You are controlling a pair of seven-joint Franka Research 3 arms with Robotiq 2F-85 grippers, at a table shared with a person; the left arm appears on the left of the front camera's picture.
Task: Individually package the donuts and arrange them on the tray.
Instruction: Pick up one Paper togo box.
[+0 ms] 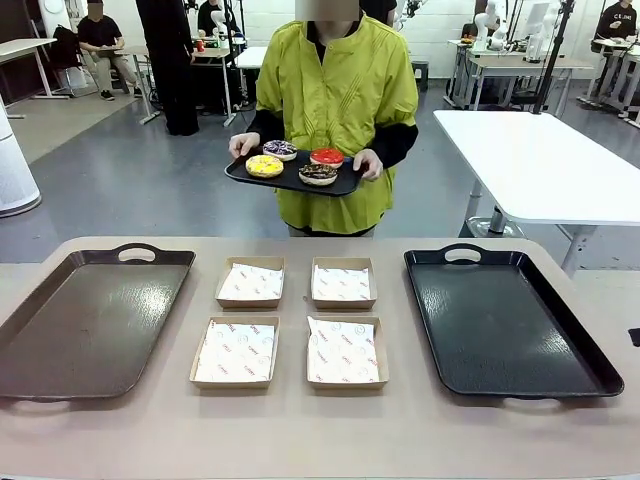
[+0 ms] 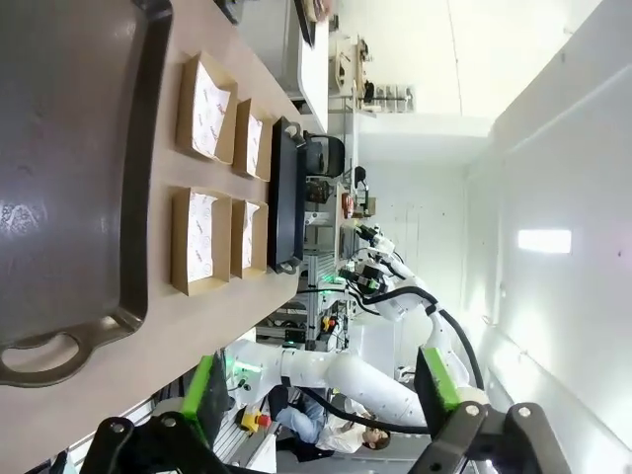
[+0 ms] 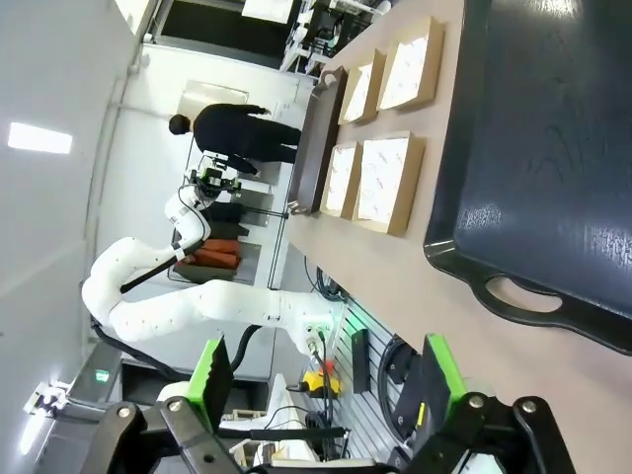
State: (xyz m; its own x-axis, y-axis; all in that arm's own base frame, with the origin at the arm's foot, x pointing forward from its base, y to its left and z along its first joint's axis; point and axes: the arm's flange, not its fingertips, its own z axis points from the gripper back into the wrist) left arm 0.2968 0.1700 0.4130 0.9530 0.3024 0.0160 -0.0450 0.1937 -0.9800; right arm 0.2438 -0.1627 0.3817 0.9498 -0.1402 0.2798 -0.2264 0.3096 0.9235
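Beyond the table's far edge a person holds a small black serving tray (image 1: 290,181) carrying the donuts: yellow (image 1: 264,165), purple with sprinkles (image 1: 280,149), red (image 1: 326,156) and chocolate (image 1: 318,174). On the table a brown tray (image 1: 90,320) lies at the left and a black tray (image 1: 505,320) at the right, both bare. My left gripper (image 2: 324,395) hangs open above the table beside the brown tray (image 2: 69,148). My right gripper (image 3: 326,380) is open too, off the handle end of the black tray (image 3: 553,148). Neither holds anything.
Several paper-lined cardboard boxes (image 1: 250,282) (image 1: 346,352) sit in a square between the two trays, also seen as boxes (image 2: 197,242) and boxes (image 3: 390,183). A white table (image 1: 540,160) stands behind at the right. Other people are far back in the room.
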